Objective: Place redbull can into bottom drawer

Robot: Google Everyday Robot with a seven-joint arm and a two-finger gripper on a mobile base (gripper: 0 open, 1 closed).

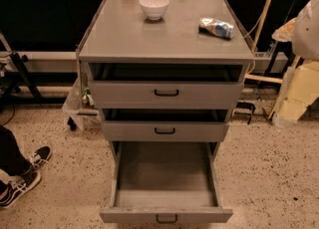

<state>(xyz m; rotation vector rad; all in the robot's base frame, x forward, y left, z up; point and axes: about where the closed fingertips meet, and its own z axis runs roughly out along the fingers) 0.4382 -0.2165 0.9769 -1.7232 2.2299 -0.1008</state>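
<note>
1. The slim silver-and-blue metal redbull can (216, 27) lay on its side near the right edge of the grey tabletop (159, 41).
2. The deep grey bottom drawer (149, 216) stood pulled open.
3. The gripper was in view at the right edge, and it was open.

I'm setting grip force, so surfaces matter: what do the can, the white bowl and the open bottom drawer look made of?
The redbull can, lying on its side, looks like thin shiny metal: silver-blue glints. The white bowl looks glazed ceramic, possibly plastic: smooth gloss. The bottom drawer, pulled open, looks matte grey painted metal or laminate. The gripper is in view.
</note>
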